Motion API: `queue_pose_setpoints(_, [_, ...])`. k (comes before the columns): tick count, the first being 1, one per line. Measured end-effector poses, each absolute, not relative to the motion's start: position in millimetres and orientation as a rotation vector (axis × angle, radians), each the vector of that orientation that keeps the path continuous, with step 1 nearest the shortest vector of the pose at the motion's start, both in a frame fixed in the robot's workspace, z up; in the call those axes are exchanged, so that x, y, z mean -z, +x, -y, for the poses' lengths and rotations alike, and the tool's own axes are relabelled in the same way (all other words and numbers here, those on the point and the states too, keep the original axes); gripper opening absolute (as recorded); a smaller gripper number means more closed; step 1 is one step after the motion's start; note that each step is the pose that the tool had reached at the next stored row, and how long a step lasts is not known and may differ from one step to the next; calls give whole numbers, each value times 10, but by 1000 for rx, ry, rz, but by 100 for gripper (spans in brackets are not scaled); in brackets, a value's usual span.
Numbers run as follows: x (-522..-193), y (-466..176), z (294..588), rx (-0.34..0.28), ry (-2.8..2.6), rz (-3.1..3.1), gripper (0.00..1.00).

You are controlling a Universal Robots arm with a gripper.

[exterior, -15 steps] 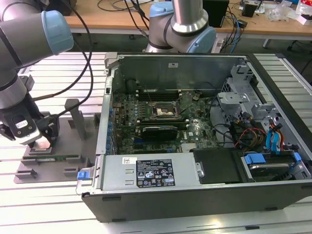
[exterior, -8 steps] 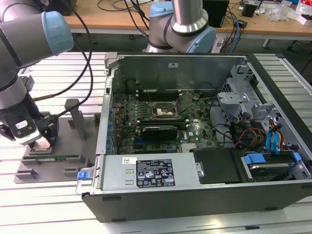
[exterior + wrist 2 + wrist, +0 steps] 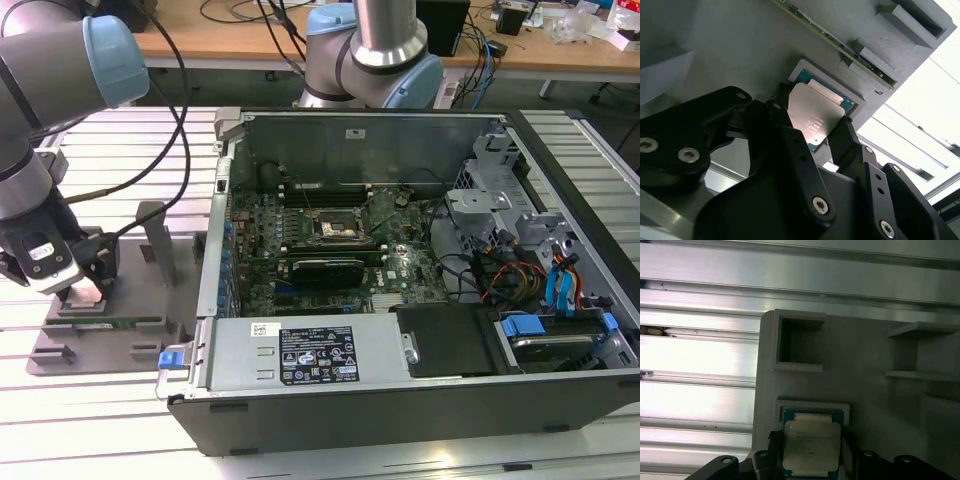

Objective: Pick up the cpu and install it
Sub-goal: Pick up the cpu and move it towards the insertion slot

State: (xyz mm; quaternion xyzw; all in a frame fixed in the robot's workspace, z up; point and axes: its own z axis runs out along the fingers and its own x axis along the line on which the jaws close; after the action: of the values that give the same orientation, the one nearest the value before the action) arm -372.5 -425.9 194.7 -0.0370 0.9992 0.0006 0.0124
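The cpu is a small square chip with a pale silvery top and a green rim, lying at its recess in the grey fixture plate. My gripper straddles it, one black finger against each of two opposite edges, shut on the chip. The first wrist view shows the same cpu between the gripper fingers, over the plate. In the exterior view the gripper is low over the fixture plate at the exterior view's left. The dark cpu socket lies open on the motherboard.
The open computer case lies to the right of the fixture, with a power supply along its near side and drive cages with cables at the right. Upright posts stand on the fixture. A second arm's base stands behind the case.
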Motion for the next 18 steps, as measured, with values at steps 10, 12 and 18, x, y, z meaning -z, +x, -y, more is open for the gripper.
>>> queue_pose_setpoints(10, [-2003,-3725,4258,-2,-115,-3115,55])
queue_pose_setpoints(12, [-2003,-3725,4258,-1,-115,-3115,55])
queue_pose_setpoints(18, [-2072,-3725,4258,-1,-115,-3115,55])
